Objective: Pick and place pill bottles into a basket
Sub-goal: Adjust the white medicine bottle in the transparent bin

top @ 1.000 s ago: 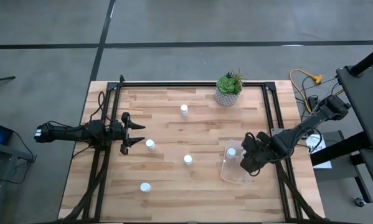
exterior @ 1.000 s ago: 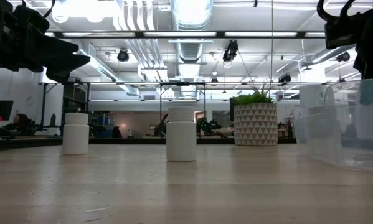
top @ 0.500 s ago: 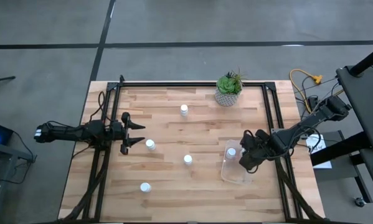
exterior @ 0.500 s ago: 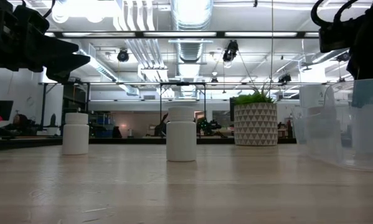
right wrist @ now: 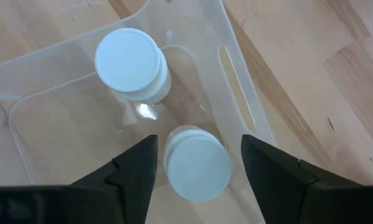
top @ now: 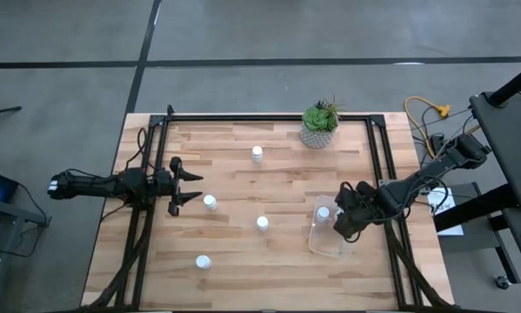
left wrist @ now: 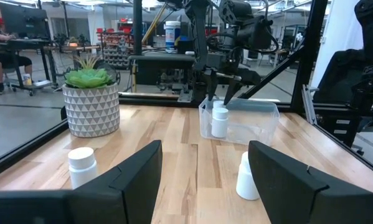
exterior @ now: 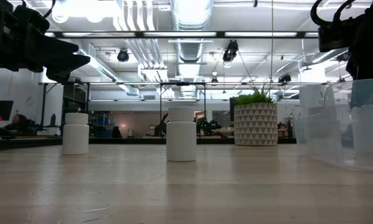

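Note:
Several white pill bottles stand upright on their bases on the wooden table, among them one [top: 210, 202] near my left gripper, one [top: 263, 223] at the middle and one [top: 203, 261] near the front. The clear basket [top: 330, 236] sits at the right with two bottles standing in it [right wrist: 131, 62] [right wrist: 197, 163]. My right gripper [top: 338, 224] is open above the basket, its fingers on either side of the nearer bottle's cap [right wrist: 197, 163] without touching it. My left gripper [top: 199, 187] is open and empty at the table's left.
A potted green plant [top: 318, 126] in a pale patterned pot stands at the table's far edge. Another bottle [top: 257, 154] stands left of it. Black frame rails [top: 377, 165] run along the table's sides. Bare wood lies between the loose bottles and the basket.
My right gripper has shifted a little toward the table's left above the basket. The bottles and my left gripper have kept still.

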Robot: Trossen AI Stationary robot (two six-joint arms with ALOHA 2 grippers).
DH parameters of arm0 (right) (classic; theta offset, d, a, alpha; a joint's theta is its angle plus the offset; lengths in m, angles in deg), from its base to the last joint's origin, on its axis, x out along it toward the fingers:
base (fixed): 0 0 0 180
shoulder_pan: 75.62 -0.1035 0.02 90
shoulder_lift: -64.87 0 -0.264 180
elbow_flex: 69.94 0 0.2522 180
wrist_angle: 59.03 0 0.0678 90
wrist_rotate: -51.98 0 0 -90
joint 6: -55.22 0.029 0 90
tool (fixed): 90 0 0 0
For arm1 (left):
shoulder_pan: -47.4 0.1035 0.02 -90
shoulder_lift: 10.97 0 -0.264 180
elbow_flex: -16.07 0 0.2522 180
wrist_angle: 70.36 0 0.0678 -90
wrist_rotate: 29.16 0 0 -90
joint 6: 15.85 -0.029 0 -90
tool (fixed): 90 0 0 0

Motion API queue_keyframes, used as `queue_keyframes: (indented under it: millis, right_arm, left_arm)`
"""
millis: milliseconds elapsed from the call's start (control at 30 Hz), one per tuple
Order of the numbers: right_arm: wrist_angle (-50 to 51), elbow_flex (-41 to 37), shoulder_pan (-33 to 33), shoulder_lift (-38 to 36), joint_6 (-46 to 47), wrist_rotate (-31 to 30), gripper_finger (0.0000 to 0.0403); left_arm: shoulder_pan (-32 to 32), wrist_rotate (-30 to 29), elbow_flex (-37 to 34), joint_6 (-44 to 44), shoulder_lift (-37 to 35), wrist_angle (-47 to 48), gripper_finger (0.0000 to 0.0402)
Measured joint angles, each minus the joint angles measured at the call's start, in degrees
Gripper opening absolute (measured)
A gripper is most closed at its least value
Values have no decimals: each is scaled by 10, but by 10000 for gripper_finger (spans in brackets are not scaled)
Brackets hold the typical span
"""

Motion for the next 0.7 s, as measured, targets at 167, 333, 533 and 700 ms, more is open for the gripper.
queue_keyframes:
  millis: [167, 333, 533, 700]
  right_arm:
    - [-4, 12, 0, 0, -1, 0, 219]
    - [-4, 40, 0, -1, -25, -14, 219]
    - [-3, 78, 0, -1, -55, -29, 219]
    - [-38, 107, 0, -1, -150, -23, 219]
  left_arm:
    - [0, 0, 0, 0, 0, 0, 222]
    - [0, 0, 0, 0, 0, 0, 222]
    - [0, 0, 0, 0, 0, 0, 222]
    - [0, 0, 0, 0, 0, 0, 222]
